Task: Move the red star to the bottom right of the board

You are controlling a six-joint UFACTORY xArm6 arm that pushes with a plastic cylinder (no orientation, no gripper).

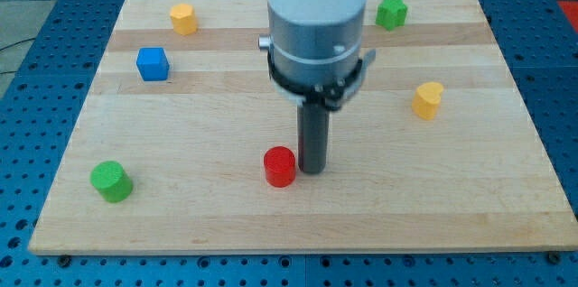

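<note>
No red star shows in the camera view; the arm's wide grey body hides part of the board's upper middle. A red cylinder (280,166) stands at the lower middle of the wooden board (470,206). My tip (312,171) rests on the board just to the right of the red cylinder, close to it or touching it.
A yellow hexagonal block (183,18) sits at the upper left, a blue cube (153,63) below it. A green cylinder (112,181) is at the lower left. A green star-like block (391,12) is at the upper right, a yellow heart-like block (428,100) at the right.
</note>
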